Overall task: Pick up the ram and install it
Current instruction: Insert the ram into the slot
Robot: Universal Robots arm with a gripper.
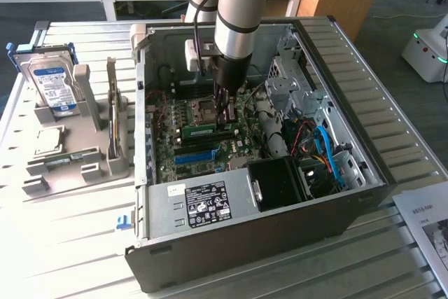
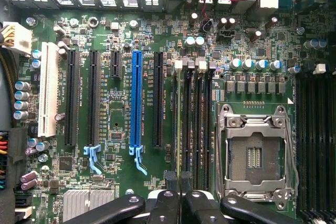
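Exterior view | claw (image 1: 223, 118) clamped on ram (image 1: 203, 131) | at motherboard (image 1: 165, 153)

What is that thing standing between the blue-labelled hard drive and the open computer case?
In the exterior view, a thin circuit-board stick stands on edge in a grey holder, between the hard drive and the computer case.

A blue-labelled hard drive (image 1: 50, 83) stands in a grey rack (image 1: 83, 89). A printed sheet (image 1: 427, 225) lies on the bench (image 1: 70, 243).
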